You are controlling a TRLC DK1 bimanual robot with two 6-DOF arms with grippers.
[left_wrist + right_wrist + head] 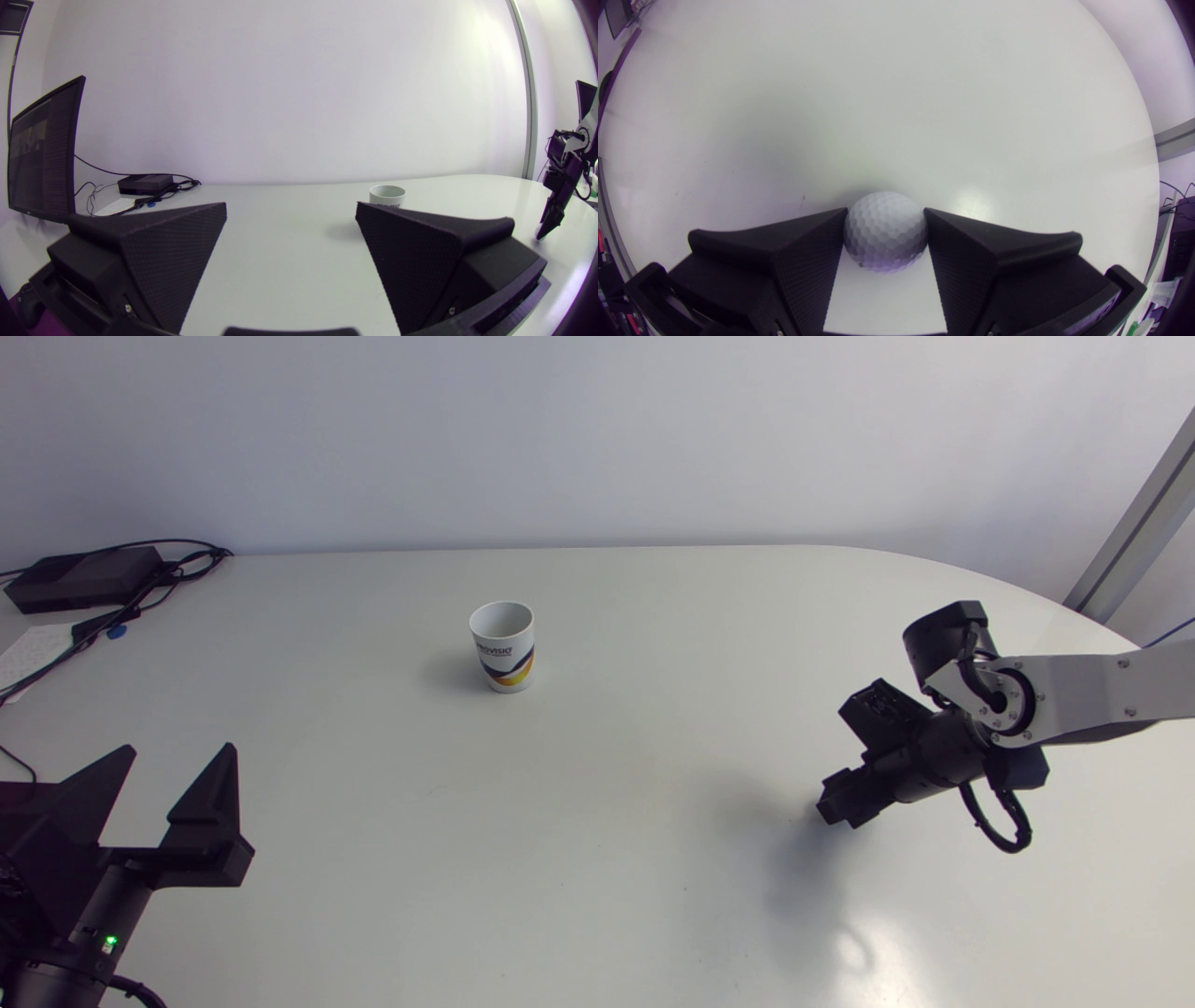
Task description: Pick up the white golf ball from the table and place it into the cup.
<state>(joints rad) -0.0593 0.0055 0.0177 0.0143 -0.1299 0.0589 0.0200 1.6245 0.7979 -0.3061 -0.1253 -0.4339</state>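
The white golf ball is gripped between the two wedge fingers of the right jaws, touched from both sides, low over the tabletop. Whether it has been lifted clear cannot be told. It is hidden under the right arm in the head view.

The ball is caught only at the fingertips, with much of it standing out past them. A slip is judged the main risk: on a smooth round ball, contact that far forward could squeeze it out ahead during the lift or swing, and it would then roll freely across the flat surface.

The cup stands upright well apart, toward the middle of the tabletop, so a long carry is needed. It looks light, and it could be knocked over if its rim is clipped by the broad fingers. A release made too high or off-centre could bounce the ball out.

The left jaws are released, spread wide, near the front left corner, well clear of the likely path.
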